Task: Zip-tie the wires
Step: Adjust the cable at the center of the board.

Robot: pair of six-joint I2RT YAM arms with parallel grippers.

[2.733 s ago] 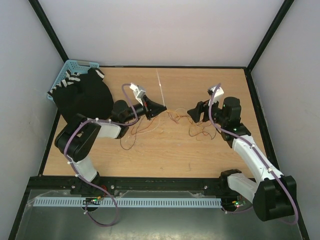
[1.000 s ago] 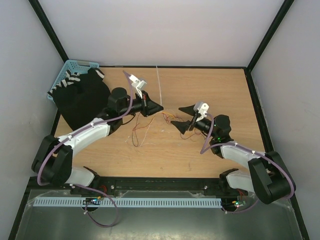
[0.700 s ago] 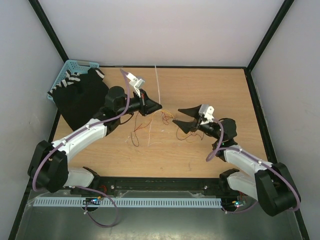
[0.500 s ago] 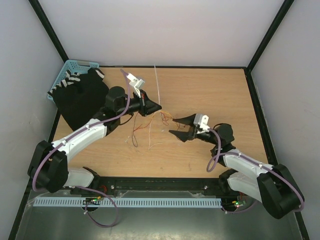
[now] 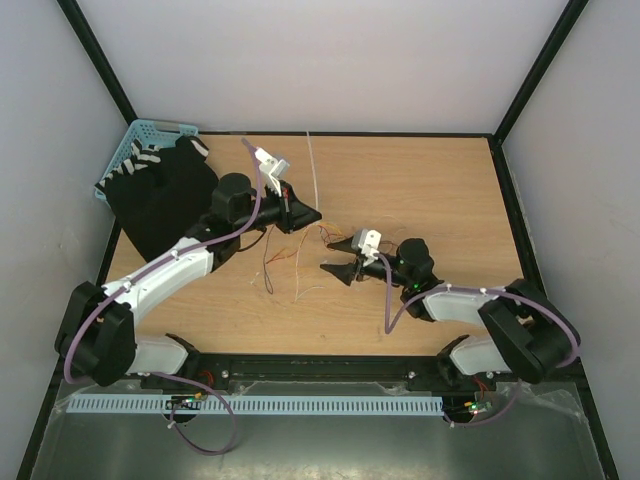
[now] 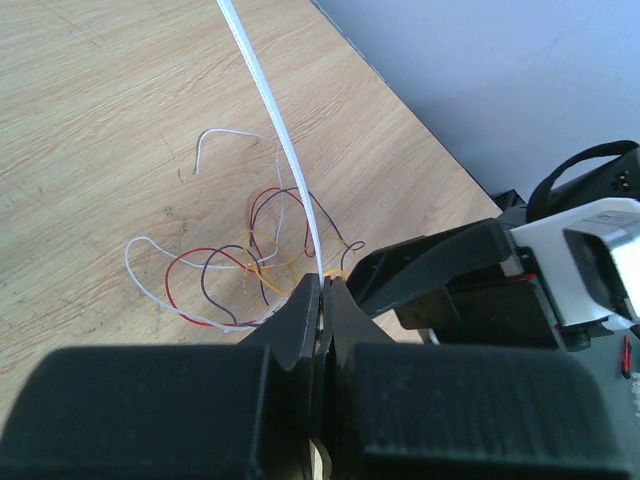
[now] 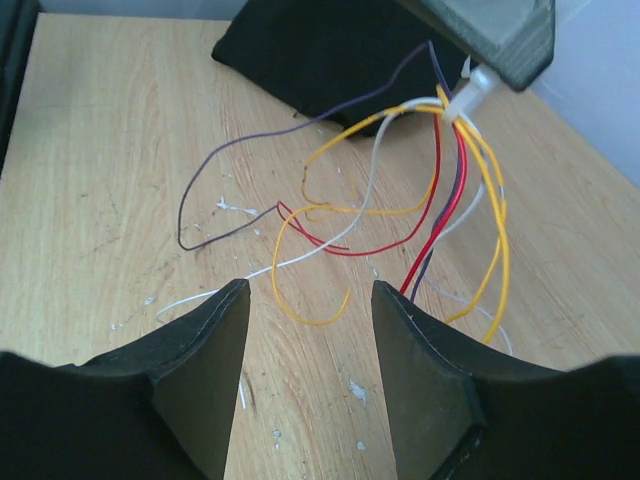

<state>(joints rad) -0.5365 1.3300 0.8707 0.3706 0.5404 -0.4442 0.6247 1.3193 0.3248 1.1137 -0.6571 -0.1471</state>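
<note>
1. The table (image 5: pixel 450 180) carries a black cloth (image 5: pixel 165 200) at its far left corner, partly over a blue basket (image 5: pixel 130 150)
2. The left gripper (image 6: pixel 322 285), held above mid-table, has its jaws pinched tight on the zip tie (image 6: pixel 270 110)
3. The right gripper (image 7: pixel 310 300) is raised beside the wires (image 7: pixel 440 190), jaws spread wide and empty
4. The wires gather at the left gripper's tip, loops trailing onto the table
5. The zip tie runs straight, slanting up and away from the left jaws

A black cloth (image 5: pixel 165 200) apparently overlaps a blue basket (image 5: pixel 150 130) at the table's (image 5: pixel 430 180) far-left corner.
</note>
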